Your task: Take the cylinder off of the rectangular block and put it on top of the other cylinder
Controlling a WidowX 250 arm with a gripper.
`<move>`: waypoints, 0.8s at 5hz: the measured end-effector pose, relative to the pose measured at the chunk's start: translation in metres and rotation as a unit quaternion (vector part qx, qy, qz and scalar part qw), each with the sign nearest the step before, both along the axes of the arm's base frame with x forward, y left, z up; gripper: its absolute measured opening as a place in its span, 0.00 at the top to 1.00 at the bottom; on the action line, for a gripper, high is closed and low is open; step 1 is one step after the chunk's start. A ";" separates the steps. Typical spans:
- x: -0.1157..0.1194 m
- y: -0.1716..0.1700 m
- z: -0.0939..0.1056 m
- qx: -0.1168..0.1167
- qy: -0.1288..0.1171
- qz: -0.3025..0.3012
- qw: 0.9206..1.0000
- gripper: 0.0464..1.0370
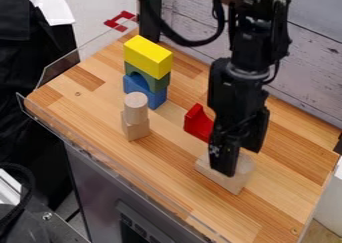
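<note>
The gripper (234,159) hangs low at the right of the work surface, right over a pale wooden rectangular block (217,178), hiding much of it. Pale wood (245,163) shows beside the gripper's right side; whether it is a cylinder or part of the block, I cannot tell. To the left, an upright pale wooden cylinder (136,108) stands on a small pale wooden block (137,130), well apart from the gripper.
Behind the left cylinder stands a stack of a blue arch (155,98), a green arch (159,81) and a yellow block (148,56). A red piece (198,123) lies left of the arm. Clear edging (80,149) borders the wooden tabletop (160,172).
</note>
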State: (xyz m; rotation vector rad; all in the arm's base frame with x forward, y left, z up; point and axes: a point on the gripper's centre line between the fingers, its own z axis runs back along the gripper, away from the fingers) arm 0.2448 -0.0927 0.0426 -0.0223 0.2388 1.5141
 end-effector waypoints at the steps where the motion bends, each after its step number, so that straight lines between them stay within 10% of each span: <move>1: -0.001 -0.003 -0.001 -0.007 0.005 0.002 1.000 0.07; 3: 0.001 -0.006 -0.009 -0.017 -0.006 0.002 1.000 0.51; 4: 0.003 -0.007 -0.010 -0.022 -0.009 -0.014 1.000 0.51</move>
